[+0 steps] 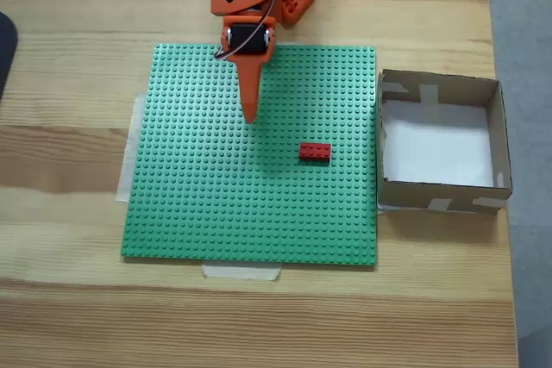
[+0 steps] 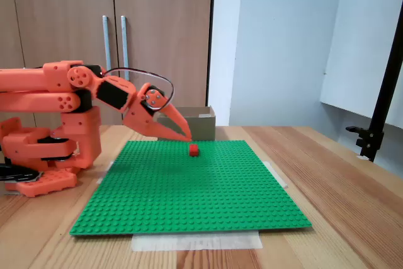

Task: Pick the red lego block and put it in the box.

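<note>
The red lego block (image 1: 315, 152) lies flat on the green studded baseplate (image 1: 216, 213), right of its middle. In a fixed view from the side the red lego block (image 2: 194, 150) shows as a small red cube. My orange gripper (image 1: 251, 116) hangs over the plate, up and to the left of the block, and does not touch it. Its fingers meet at the tip with nothing between them. From the side the gripper (image 2: 187, 137) slopes down, its tip just above and left of the block. The cardboard box (image 1: 440, 197) sits empty against the plate's right edge; the box (image 2: 204, 125) also shows behind the gripper.
The arm's orange base (image 2: 44, 155) stands at the table's far edge in the view from above. Pale tape (image 1: 241, 271) holds the baseplate to the wooden table (image 1: 69, 316). A black stand (image 2: 381, 111) rises at the right in the side view.
</note>
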